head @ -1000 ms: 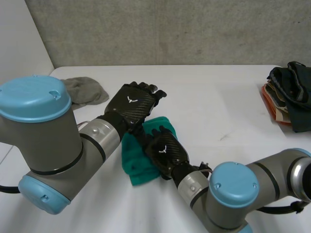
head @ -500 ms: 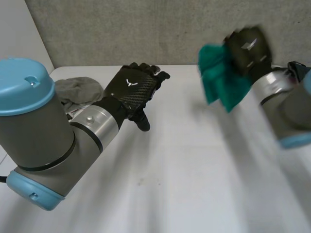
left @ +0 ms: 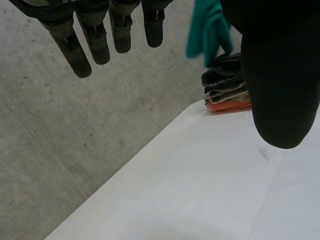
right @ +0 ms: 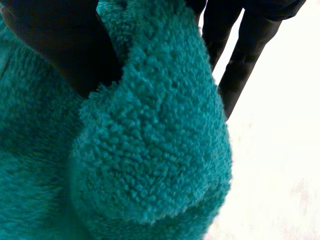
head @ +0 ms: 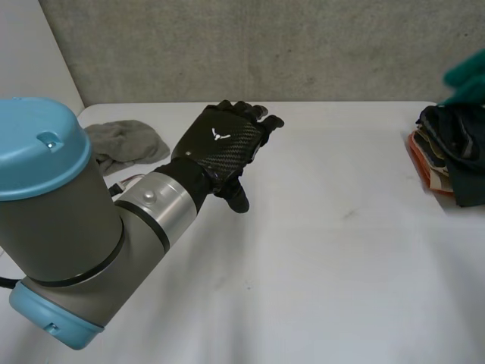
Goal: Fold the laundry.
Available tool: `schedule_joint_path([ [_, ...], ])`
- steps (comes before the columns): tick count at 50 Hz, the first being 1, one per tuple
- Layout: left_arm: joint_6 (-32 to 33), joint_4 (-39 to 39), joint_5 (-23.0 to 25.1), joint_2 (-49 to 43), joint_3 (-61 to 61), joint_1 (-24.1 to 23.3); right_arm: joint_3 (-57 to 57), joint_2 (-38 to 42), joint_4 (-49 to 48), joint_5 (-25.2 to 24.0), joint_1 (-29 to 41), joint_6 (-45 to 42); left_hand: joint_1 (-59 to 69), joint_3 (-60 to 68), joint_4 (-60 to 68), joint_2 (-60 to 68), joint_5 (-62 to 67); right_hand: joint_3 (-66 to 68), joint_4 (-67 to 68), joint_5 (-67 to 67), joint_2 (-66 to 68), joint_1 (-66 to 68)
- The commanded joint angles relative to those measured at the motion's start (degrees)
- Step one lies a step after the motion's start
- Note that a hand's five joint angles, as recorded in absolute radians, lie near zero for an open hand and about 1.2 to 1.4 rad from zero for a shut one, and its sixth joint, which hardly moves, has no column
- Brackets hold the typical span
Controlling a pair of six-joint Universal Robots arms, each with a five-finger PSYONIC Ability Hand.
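We hold the teal cloth (right: 150, 150) in our right hand (right: 55, 45), up by the pile (head: 455, 152).
In the right wrist view our thumb presses one side of the fluffy cloth and our fingers (right: 240, 60) lie along the other, so it is pinched between them and bulges out past them. The head view shows a bit of teal above the dark folded pile at the right edge of the table (head: 318, 265). In the left wrist view it hangs right over that pile; we cannot tell whether they touch. Our left hand (head: 227, 144) hovers over the table, fingers straight, thumb out, holding nothing. A grey cloth (head: 125, 140) lies crumpled near the far left corner.
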Motion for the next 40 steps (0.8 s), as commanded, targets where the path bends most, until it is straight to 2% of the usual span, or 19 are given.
schedule_joint_path([
  [1,-0.01,-0.08,-0.06,-0.58,-0.45,-1.15,3.32,7.96,-0.39,-7.27,-5.47,0.12,1.88,0.63,1.12,0.95,-0.08,12.77,11.23,16.32,13.92,19.79],
  [6,-0.01,0.01,-0.06,-0.49,-1.06,-1.33,6.31,7.26,-0.74,-9.99,-8.02,-2.86,1.88,0.63,1.12,0.95,-0.08,12.77,11.23,16.32,13.92,19.79],
  [16,0.07,-0.08,-0.15,-0.14,-1.59,-1.50,10.27,1.11,-0.31,-10.26,-8.11,-3.92,1.88,0.63,1.12,0.95,-0.08,12.77,11.23,16.32,13.92,19.79],
  [18,-0.01,-0.08,-0.15,-0.05,-1.68,-1.59,11.32,-0.82,0.84,-9.91,-7.85,-4.01,1.88,0.63,1.12,0.95,-0.08,-8.75,-10.29,-5.20,-7.59,-1.73],
  [20,-0.01,0.01,-0.06,0.13,-1.77,-1.94,12.20,-2.49,2.15,-9.82,-7.76,-4.10,1.88,0.63,1.12,0.95,-0.08,-37.82,-39.36,-34.27,-36.66,-30.80],
  [21,0.07,0.01,-0.06,0.21,-1.77,-2.03,12.81,-4.15,4.51,-9.73,-7.76,-4.28,1.88,0.63,1.12,0.95,-0.08,-57.23,-58.77,-53.68,-56.08,-50.21],
  [27,-0.01,0.18,0.03,0.83,-1.85,-3.79,13.87,-8.29,16.47,-8.59,-8.98,-10.15,1.38,0.13,0.62,0.44,-0.59,-57.23,-58.77,-53.68,-56.08,-50.21],
  [31,-0.01,0.36,0.46,2.15,-1.94,-4.49,15.01,-13.21,26.13,-3.59,-12.32,-20.87,0.54,-0.71,-0.22,-0.40,-1.43,-57.23,-58.77,-53.68,-56.08,-50.21],
  [32,-0.10,0.45,0.64,2.32,-1.94,-4.58,15.36,-14.88,29.29,0.07,-13.63,-25.33,0.21,-1.04,-0.55,-0.73,-1.76,-57.23,-58.77,-53.68,-56.08,-50.21],
  [34,-0.10,0.71,1.43,3.02,-1.94,-4.93,14.93,-16.20,31.94,4.05,-15.05,-29.04,-0.85,-2.10,-1.61,-1.79,-2.82,-57.23,-58.77,-53.68,-56.08,-50.21],
  [35,-0.01,0.89,1.87,3.37,-1.94,-4.93,14.06,-17.34,34.39,7.98,-16.10,-32.28,-0.85,-2.10,-1.61,-1.79,-2.82,-57.23,-58.77,-53.68,-56.08,-50.21],
  [39,-0.10,2.12,4.42,4.87,-2.29,-4.93,12.12,-19.80,36.26,16.87,-16.37,-38.27,-0.85,-2.10,-1.61,-1.79,-2.82,-57.23,-58.77,-53.68,-56.08,-50.21],
  [40,-0.19,2.64,5.38,5.57,-2.56,-4.85,12.03,-20.16,36.26,17.51,-16.20,-38.73,-0.85,-2.10,-1.61,-1.79,-2.82,-57.23,-58.77,-53.68,-56.08,-50.21],
])
